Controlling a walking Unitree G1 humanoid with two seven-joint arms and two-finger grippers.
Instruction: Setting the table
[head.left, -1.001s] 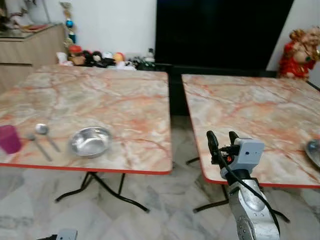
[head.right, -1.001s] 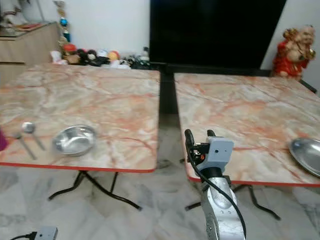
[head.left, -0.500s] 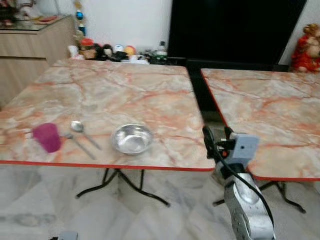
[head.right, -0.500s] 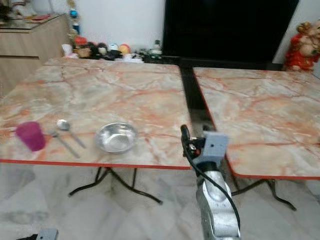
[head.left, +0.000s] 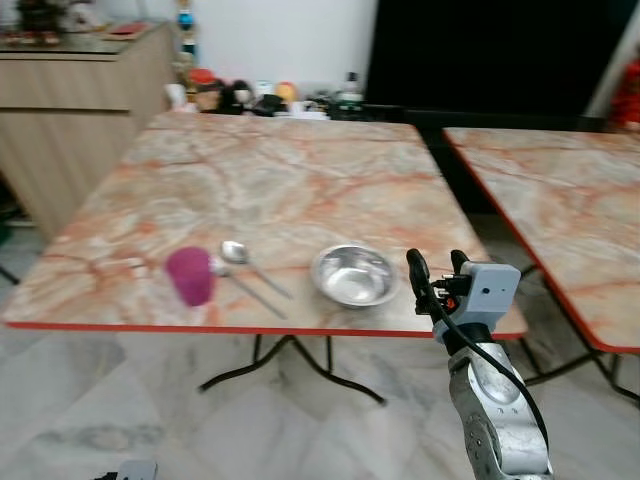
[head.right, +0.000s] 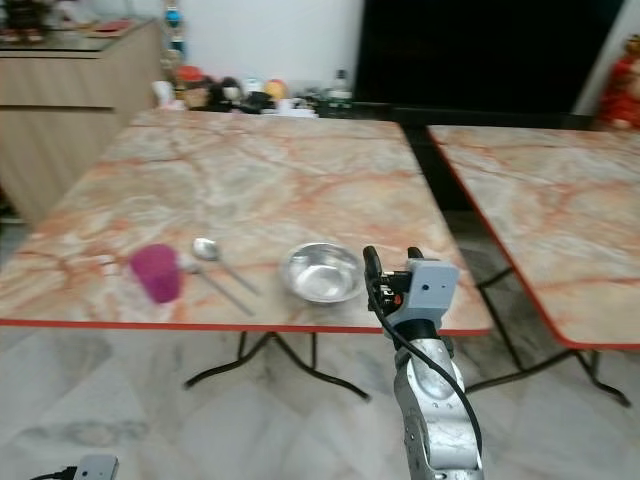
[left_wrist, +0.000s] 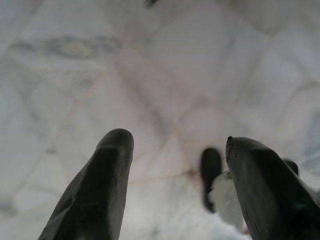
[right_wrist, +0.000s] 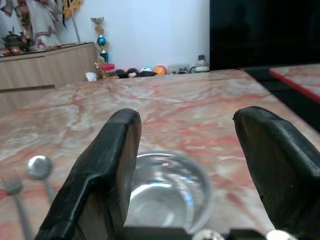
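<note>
From the head views, the right gripper (head.left: 436, 276) is raised at the near edge of the marble table (head.left: 280, 180), fingers parted and holding nothing, with the steel bowl (head.left: 353, 275) just beyond it, the spoon (head.left: 250, 265) and fork (head.left: 255, 293) past the bowl and the purple cup (head.left: 189, 275) farthest from it. The right wrist view frames that bowl between the spread fingers (right_wrist: 102, 170), so a low reach could knock the rim and skate it into the spoon. The left wrist view has the left gripper (left_wrist: 175, 185) hanging open and empty over the marble floor (left_wrist: 150, 60), no hazard I'd guess.
</note>
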